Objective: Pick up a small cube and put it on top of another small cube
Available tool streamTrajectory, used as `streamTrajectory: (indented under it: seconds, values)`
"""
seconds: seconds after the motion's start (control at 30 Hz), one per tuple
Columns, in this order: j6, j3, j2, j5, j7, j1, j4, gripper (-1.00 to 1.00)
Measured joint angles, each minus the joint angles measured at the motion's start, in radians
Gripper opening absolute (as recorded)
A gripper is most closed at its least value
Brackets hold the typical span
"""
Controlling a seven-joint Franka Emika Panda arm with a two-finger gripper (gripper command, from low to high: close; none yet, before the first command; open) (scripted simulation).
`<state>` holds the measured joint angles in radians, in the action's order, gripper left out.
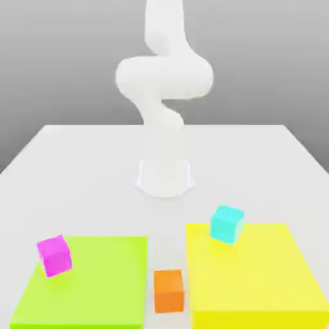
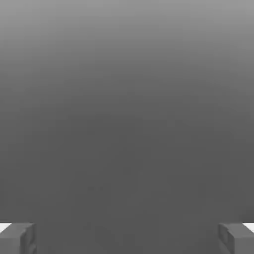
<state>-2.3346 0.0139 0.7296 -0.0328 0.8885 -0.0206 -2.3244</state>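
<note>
The jaws [image 2: 127,238] stand wide open, holding nothing. The small plain orange cube [image 1: 169,291] sits near the desk's [image 1: 77,160] front edge, between the green and yellow mats. Descend squarely, probably aligning with its flat sides, before carrying it to the small magenta cube [image 1: 54,255].

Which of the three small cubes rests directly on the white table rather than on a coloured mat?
The orange cube. It sits between the mats, while the magenta cube is on the green mat and the cyan cube on the yellow mat.
</note>
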Motion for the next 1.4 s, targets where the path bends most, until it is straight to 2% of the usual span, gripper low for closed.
streamTrajectory:
  seconds: [0.33, 0.6, 0.83, 1.0, 1.2, 1.23, 1.4]
  values:
    - [-0.137, 0.083, -0.283, -0.093, 0.386, -0.078, -0.098, 0.0]
    - [-0.249, 0.156, -0.506, -0.097, 0.74, -0.13, -0.176, 0.0]
    - [-0.35, 0.185, -0.703, -0.024, 1.105, -0.156, -0.245, 0.0]
    - [-0.42, 0.139, -0.843, 0.066, 1.392, -0.122, -0.294, 0.0]
    - [-0.581, 0.066, -1.052, 0.147, 1.497, -0.066, -0.271, 0.0]
    - [-0.6, 0.059, -1.075, 0.153, 1.502, -0.06, -0.267, -1.0]
    - [-0.603, 0.059, -1.075, 0.153, 1.502, -0.06, -0.267, -1.0]
